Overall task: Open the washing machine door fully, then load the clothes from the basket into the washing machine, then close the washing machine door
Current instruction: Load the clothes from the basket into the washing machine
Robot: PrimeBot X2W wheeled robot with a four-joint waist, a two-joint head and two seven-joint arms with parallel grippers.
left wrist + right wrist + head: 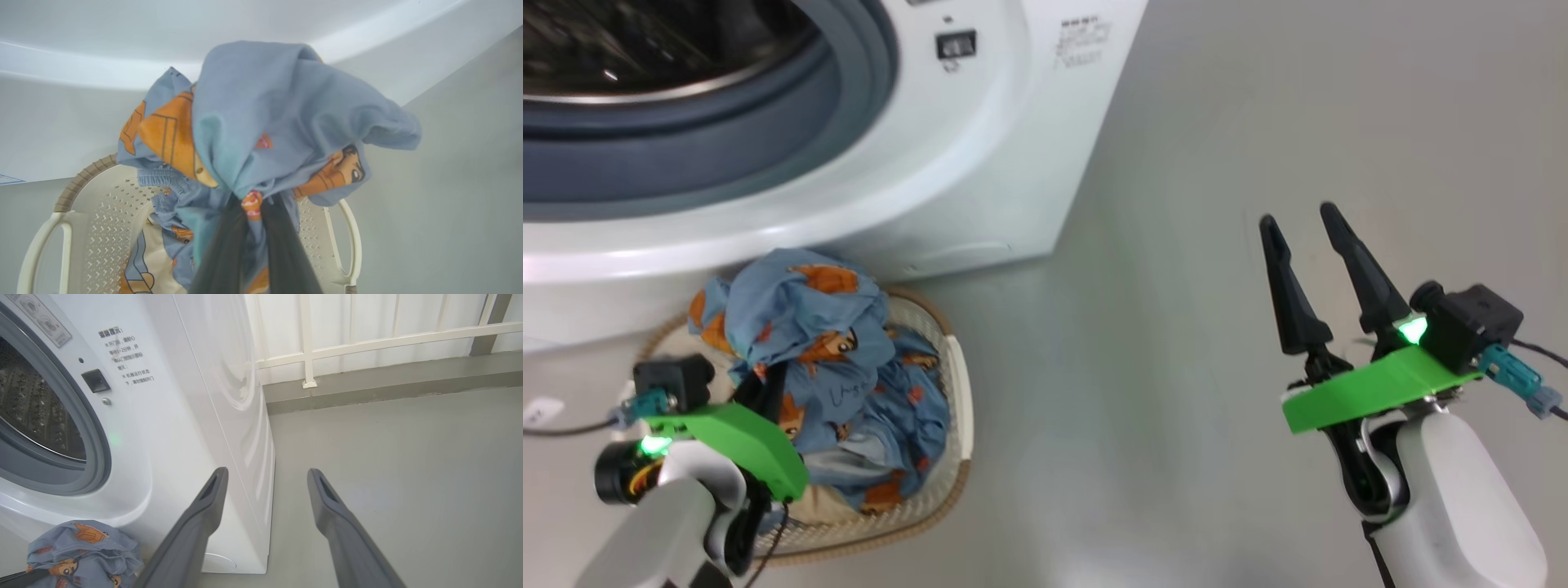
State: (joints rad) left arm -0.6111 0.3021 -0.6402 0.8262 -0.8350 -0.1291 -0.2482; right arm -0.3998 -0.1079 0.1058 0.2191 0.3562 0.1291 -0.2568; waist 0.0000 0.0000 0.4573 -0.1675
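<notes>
Count, one moment.
- Washer (980, 163), upper left of head view: 1.
- Latch slot (956, 44) on its front, top middle: 1.
- Basket (956, 384), lower left: 1, with 2 handles (36, 245).
- Clothes (800, 327): 1 heap; number of garments cannot be told.
- Grippers: 2, left gripper (251, 202) and right gripper (1297, 215), 2 fingers (204, 506) each.
- Railing (367, 343), top of right wrist view: 1.

Soft cloth clothes (825, 343), perforated plastic basket (956, 384)
</notes>
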